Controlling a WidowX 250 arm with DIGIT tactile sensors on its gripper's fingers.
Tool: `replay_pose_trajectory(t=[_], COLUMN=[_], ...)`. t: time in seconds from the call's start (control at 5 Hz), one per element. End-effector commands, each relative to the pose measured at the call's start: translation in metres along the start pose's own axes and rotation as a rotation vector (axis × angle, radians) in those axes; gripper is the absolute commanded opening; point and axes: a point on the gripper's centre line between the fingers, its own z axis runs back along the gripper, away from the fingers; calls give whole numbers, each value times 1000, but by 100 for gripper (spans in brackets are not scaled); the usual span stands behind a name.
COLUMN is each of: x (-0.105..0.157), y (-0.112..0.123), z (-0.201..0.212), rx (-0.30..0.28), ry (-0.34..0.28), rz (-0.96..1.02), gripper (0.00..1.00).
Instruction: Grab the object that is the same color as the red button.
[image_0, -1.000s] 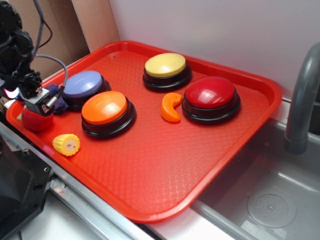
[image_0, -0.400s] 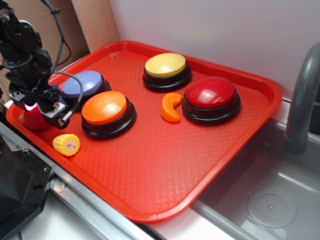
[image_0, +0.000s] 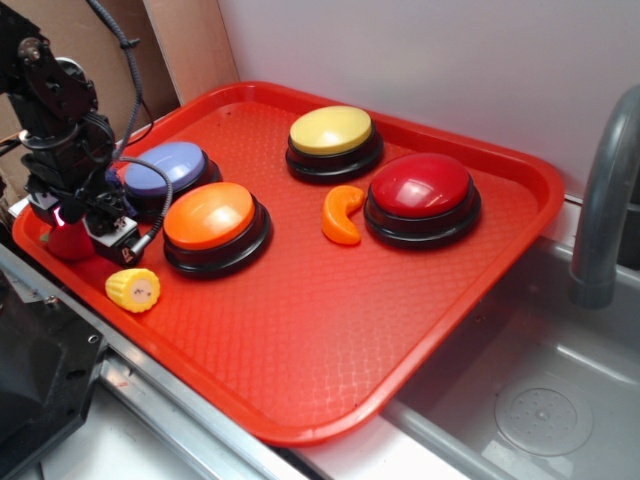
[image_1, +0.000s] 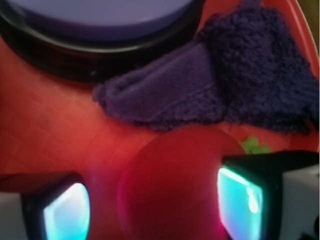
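Observation:
The small red ball (image_0: 66, 241) lies at the tray's left corner. In the wrist view the ball (image_1: 170, 185) sits between my two glowing pads, with a gap at the left pad (image_1: 65, 212); the right pad (image_1: 240, 202) is at its side. My gripper (image_0: 64, 222) is lowered over the ball with its jaws open around it; in the wrist view the gripper (image_1: 155, 210) straddles it. The red button (image_0: 420, 185), a glossy dark-red dome on a black base, stands at the tray's far right.
On the red tray (image_0: 300, 340): a purple button (image_0: 165, 165), orange button (image_0: 208, 215), yellow button (image_0: 330, 128), orange crescent toy (image_0: 342, 215), yellow corn toy (image_0: 132, 289). A purple cloth (image_1: 215, 85) lies just beyond the ball. A sink (image_0: 540, 400) and faucet (image_0: 605, 200) are to the right.
My gripper has turned and come down over the red ball; its fingers now stand either side of it. The ball and the other things have not moved.

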Motion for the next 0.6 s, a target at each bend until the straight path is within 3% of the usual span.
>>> replay_pose_trajectory(t=[0.0, 0.2, 0.4], x=[-7, -7, -7], y=[6, 9, 11], z=[0, 3, 14], rx=[8, -42, -27], ry=[15, -8, 21], rz=[53, 48, 82], gripper=[0, 0, 0])
